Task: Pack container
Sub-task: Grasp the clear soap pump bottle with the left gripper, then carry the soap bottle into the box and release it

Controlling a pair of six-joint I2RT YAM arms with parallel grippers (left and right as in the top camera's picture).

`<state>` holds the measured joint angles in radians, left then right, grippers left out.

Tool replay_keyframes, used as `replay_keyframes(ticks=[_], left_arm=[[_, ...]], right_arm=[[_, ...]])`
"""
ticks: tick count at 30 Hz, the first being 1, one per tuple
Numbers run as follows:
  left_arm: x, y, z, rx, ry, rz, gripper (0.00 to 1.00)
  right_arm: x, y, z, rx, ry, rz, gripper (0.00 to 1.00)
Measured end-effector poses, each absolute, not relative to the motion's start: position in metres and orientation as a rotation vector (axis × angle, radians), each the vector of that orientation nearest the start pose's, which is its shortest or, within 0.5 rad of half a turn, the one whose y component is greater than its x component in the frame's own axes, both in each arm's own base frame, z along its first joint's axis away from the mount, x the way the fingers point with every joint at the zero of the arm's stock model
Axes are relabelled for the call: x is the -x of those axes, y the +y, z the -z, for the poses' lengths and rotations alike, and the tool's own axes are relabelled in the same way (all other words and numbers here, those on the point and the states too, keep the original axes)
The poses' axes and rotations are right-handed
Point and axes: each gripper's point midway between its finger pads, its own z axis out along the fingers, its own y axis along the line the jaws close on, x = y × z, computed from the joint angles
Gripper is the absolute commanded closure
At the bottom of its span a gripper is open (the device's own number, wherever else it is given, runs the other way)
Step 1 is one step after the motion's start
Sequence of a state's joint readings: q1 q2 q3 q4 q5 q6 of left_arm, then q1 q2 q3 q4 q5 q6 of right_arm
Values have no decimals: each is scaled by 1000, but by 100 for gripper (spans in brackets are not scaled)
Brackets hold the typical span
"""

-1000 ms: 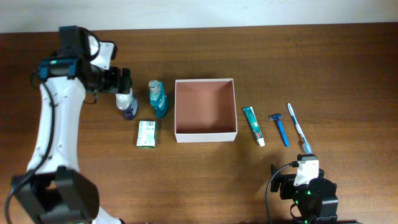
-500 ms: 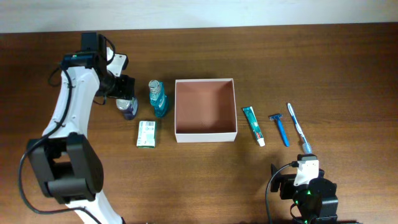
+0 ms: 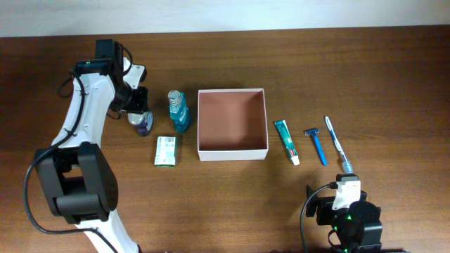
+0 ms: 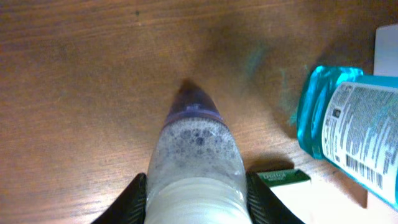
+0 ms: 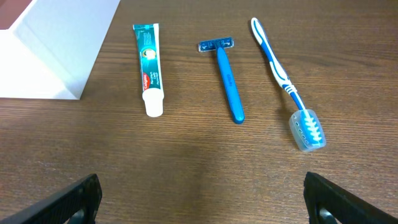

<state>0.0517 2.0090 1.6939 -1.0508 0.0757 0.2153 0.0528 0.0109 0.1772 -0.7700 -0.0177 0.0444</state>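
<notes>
The container (image 3: pixel 233 152) is a square, shallow white box with a pinkish-brown inside, at mid-table. Left of it, my left gripper (image 3: pixel 139 112) is shut on a small purple bottle with a clear, greyish cap. Its black fingers (image 4: pixel 134 199) press both sides of the bottle's cap. A blue mouthwash bottle (image 3: pixel 178 112) and a green-and-white packet (image 3: pixel 166 151) lie between that bottle and the container. My right gripper (image 5: pixel 202 199) stands open near the front edge, with nothing between its fingers.
Right of the container lie a toothpaste tube (image 5: pixel 149 68), a blue razor (image 5: pixel 225 78) and a blue-and-white toothbrush (image 5: pixel 286 84), side by side. The right arm's base (image 3: pixel 346 214) sits at the front right. The container's white wall (image 5: pixel 56 50) shows in the right wrist view.
My left arm came down onto the purple bottle, and its fingers closed on the bottle's cap. The right arm has not moved.
</notes>
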Motion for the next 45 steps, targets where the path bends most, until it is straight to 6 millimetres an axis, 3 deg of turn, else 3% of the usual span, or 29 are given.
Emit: replay_keyframes(ticks=[4, 8, 13, 17, 23, 28, 32, 36, 45], left_arm=[[-422, 8, -97, -249, 2970, 85, 82], [-421, 10, -121, -247, 2973, 75, 83], [-427, 14, -177, -194, 2916, 30, 88], [-412, 8, -234, -155, 2856, 17, 89], [-378, -49, -320, -247, 2659, 62, 89], [-344, -107, -355, -367, 2553, 164, 89], [-339, -154, -356, -473, 2513, 233, 89], [-352, -197, -329, -545, 2533, 271, 89], [-393, -278, -191, -670, 2728, 241, 89]], right_arm=[[-190, 13, -77, 19, 2175, -75, 1], [-190, 13, -77, 19, 2175, -75, 1], [-190, 13, -77, 19, 2175, -74, 1], [-190, 13, -77, 19, 2175, -75, 1], [-190, 13, -77, 19, 2175, -75, 1], [-190, 13, -77, 19, 2175, -75, 1], [-190, 13, -77, 19, 2175, -75, 1], [-190, 13, -77, 19, 2175, -75, 1], [-190, 13, -77, 19, 2175, -75, 1]])
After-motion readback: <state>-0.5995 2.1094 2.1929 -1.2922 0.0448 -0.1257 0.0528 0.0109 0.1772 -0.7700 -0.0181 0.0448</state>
